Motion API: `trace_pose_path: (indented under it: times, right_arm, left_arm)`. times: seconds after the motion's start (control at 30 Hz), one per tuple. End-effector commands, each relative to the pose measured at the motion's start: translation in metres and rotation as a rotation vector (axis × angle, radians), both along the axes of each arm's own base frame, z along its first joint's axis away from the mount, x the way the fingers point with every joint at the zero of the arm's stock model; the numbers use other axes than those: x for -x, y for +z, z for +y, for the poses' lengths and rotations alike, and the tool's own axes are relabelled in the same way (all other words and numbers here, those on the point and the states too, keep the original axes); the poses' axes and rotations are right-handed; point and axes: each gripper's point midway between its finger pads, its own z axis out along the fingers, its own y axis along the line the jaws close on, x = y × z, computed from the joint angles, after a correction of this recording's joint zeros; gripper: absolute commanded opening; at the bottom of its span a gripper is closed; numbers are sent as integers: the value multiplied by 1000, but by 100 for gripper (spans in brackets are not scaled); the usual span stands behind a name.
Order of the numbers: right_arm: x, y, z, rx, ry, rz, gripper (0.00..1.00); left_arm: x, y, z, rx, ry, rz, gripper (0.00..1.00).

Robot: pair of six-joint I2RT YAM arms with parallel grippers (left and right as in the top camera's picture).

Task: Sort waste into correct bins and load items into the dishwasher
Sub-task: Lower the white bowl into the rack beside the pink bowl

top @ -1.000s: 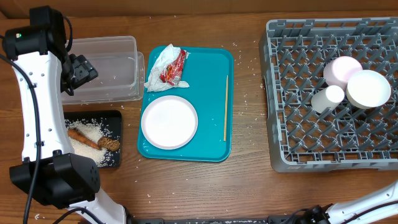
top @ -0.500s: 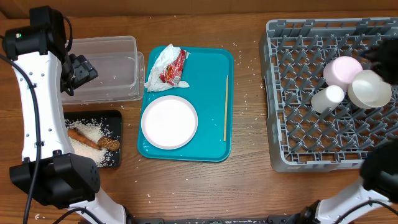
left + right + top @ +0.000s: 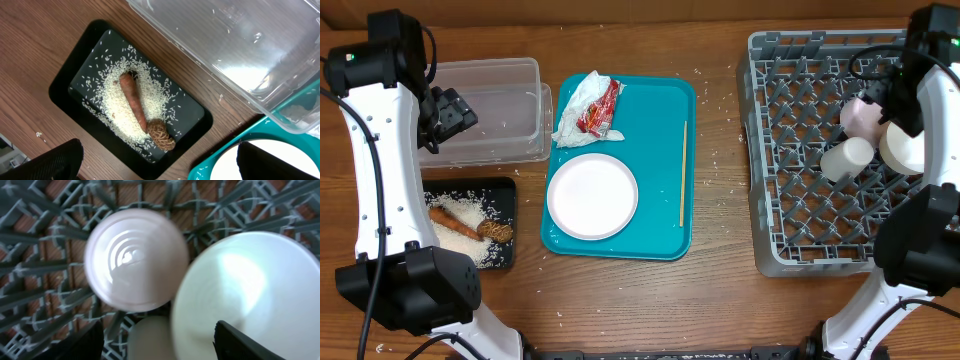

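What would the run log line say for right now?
left gripper: open, empty | right gripper: open, above bowls in rack | teal tray: plate, napkin, wrapper, wooden stick | black tray: rice, carrot stick, brown piece

A grey dish rack (image 3: 790,262) with upright pegs held two bowls: a light pink one (image 3: 857,112) showing concentric rings, a white one touching it, and a small white cup (image 3: 847,158) tilted against both. Left of the rack lay a thin wooden stick (image 3: 683,172), then a flat round plate (image 3: 592,195), a crumpled napkin (image 3: 577,105) and red-and-white wrapper (image 3: 601,108). Farthest left of the rack sat a clear tub (image 3: 495,110) and a black tray (image 3: 75,70) holding rice (image 3: 115,107), a carrot stick (image 3: 133,100) and a brown lump (image 3: 161,135)
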Motion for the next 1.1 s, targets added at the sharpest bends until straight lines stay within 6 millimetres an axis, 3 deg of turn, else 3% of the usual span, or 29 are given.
trace_pose_path:
  times: [0.0,0.13,0.4,0.57,0.8,1.07]
  right_arm:
    - [7,4,-20,57,-30,14,73]
    - [8,2,-23,45,5,25,72]
    - [6,-23,-7,-49,75,45,66]
    - [8,-31,-8,-56,51,57,45]
    - [8,-10,-9,-55,34,40,4]
    - [10,33,0,-202,20,-89,4]
  left_arm:
    - [-2,11,-5,-7,-17,-33,100]
    - [-2,11,-5,-7,-17,-33,100]
    - [-2,11,-4,-7,-17,-33,100]
    - [-2,11,-5,-7,-17,-33,100]
    - [-2,11,-5,-7,-17,-33,100]
    - [-2,11,-5,-7,-17,-33,100]
